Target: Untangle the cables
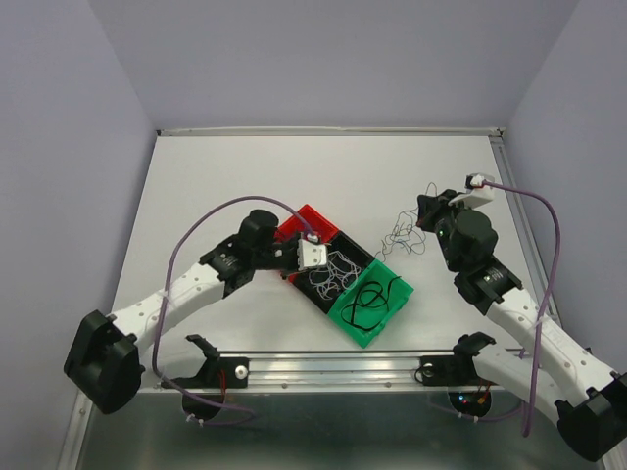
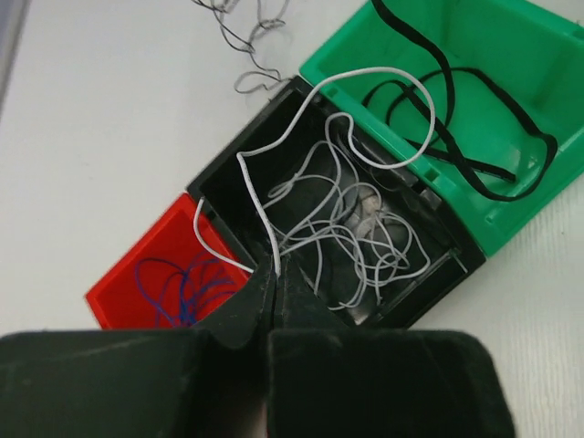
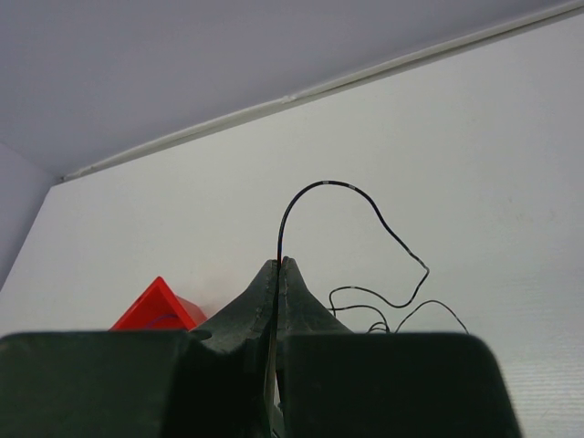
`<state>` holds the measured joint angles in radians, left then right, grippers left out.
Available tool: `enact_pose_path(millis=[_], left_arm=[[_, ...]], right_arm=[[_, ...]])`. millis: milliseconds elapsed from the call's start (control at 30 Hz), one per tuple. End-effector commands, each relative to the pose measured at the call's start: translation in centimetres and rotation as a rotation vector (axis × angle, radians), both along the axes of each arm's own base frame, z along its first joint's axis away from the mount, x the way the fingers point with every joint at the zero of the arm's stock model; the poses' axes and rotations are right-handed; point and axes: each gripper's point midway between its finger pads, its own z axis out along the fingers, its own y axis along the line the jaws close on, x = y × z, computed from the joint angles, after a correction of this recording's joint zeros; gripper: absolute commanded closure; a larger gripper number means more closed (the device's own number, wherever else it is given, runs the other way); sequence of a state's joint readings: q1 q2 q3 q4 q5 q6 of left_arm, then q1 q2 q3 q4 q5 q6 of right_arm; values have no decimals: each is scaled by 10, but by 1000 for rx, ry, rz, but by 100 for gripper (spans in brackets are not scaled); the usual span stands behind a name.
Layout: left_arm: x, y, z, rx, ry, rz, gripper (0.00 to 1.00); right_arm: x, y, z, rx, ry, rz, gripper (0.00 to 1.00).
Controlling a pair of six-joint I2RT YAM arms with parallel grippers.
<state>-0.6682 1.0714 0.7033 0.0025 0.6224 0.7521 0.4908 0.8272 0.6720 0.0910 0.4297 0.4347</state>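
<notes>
Nearest the left wrist camera, the left gripper (image 2: 276,274) is shown with its jaws pressed together on a strand of the white cable (image 2: 333,224), which is pinched at the near rim of the black bin (image 2: 219,178). Most of the white cable is seen heaped in a loose tangle inside the black bin, while one loop is draped over the rim shared with the green bin (image 2: 547,64), which is joined to the black bin on its right side in this view. A thicker black cable (image 2: 442,55) is coiled inside the green bin. The red bin (image 2: 155,260) is joined to the opposite side of the black bin, and a blue cable (image 2: 182,287) is bunched in it. The right gripper (image 3: 280,265) is shown with its jaws likewise fully closed, a thin dark cable (image 3: 328,185) being clamped between them; in the overhead view it is placed to the right of the black bin. From the jaws this cable is arched upward and then trailed down onto the surface (image 3: 474,128), where its slack is gathered in small loops just beyond the black bin, outside all three bins.
</notes>
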Motion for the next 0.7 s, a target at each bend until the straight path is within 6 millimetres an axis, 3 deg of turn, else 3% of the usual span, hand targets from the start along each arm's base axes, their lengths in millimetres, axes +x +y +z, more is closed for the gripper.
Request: enact_pose_path(millis=[0,33,233,567,633,667], left_arm=[[-4,-7,-34,120,135,-23,100],[-4,-9,-49,156,187,-24,100],[-3,-20,-88,270,366,18,100],[43,-43,-110,289,454,212,96],[48,-43,-119,295,468,254,90],[48,-42,-121,300,468,259,80]], right_arm=[[4,1,2,18,-28,-4,99],[4,1,2,18,-27,-3,100],[5,2,2,17,-27,0,100],[4,3,3,19,-29,6,100],[4,4,3,20,-28,9,99],[4,5,2,18,-26,14,99]])
